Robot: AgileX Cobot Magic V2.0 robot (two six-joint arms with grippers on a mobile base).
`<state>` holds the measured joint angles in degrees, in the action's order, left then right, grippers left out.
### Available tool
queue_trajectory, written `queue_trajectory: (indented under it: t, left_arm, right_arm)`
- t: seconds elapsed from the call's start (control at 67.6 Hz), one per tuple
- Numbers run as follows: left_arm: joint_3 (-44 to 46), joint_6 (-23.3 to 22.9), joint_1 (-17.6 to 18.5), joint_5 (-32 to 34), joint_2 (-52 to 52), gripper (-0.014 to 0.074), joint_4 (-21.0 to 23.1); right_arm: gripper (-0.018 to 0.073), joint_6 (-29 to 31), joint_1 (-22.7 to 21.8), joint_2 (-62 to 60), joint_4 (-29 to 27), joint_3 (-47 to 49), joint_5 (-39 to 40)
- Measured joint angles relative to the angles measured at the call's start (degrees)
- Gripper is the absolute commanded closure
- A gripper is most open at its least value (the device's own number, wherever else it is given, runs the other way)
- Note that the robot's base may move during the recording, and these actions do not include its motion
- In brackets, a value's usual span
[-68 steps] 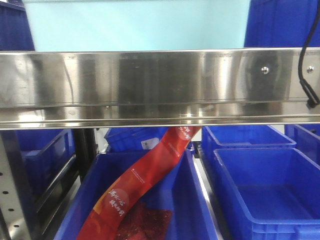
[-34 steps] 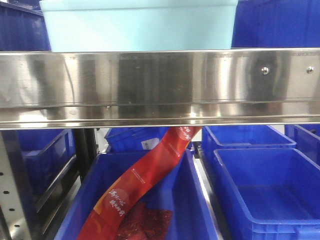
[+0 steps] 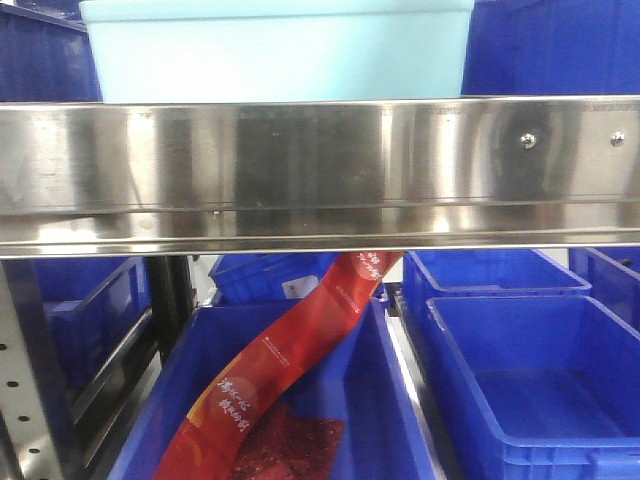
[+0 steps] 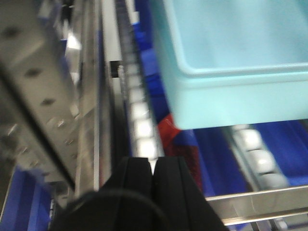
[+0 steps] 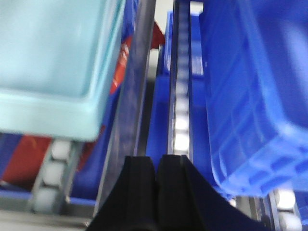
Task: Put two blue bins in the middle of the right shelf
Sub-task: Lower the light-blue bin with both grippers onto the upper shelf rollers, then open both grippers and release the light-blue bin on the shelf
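One pale sky-blue bin stands on the shelf level above the steel front rail, between dark blue bins. In the left wrist view this bin is up and to the right of my left gripper, which is shut with nothing between its fingers and apart from the bin. Seen from the right wrist, the bin lies to the upper left of my right gripper, also shut and empty. Neither gripper shows in the front view.
A dark blue bin sits right of the right gripper. Roller tracks run alongside the pale bin. Below the rail are dark blue bins, one holding a long red package. A perforated steel post stands at left.
The pale bin now sits farther back on the shelf than earlier, with its rim in view. A black cable at the right edge has left the front view.
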<state>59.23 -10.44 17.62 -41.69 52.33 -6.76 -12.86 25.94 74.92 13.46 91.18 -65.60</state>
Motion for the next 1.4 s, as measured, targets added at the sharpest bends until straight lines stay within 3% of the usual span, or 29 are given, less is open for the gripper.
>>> queue_trajectory:
  t: [0.163, 0.296, 0.68, 1.006, 1.405]
  left_arm:
    - [-12.50, -0.58, -3.46, 6.03, -10.52, 0.0707, 0.21]
    - [-19.67, -0.58, -3.82, 6.63, -17.97, 0.0707, 0.09]
    - [-27.61, -0.27, -3.82, 6.85, -32.89, 0.0707, -0.87]
    - [-27.60, -0.27, -3.82, 6.85, -35.95, 0.0707, -0.98]
    - [-27.60, -0.27, -3.82, 6.85, -35.95, 0.0707, -0.98]
  right_arm:
    - [0.0720, 0.00, 0.00, -8.19, 0.11, -17.04, 10.88]
    - [0.0720, 0.00, 0.00, -15.26, 0.22, -31.57, 21.92]
    - [0.0721, 0.00, 0.00, -39.93, 0.22, -61.71, 48.44]
    - [0.0721, 0.00, 0.00, -61.60, 0.54, -67.42, 51.07]
    - [0.0721, 0.00, 0.00, -64.43, 0.54, -67.42, 51.07]
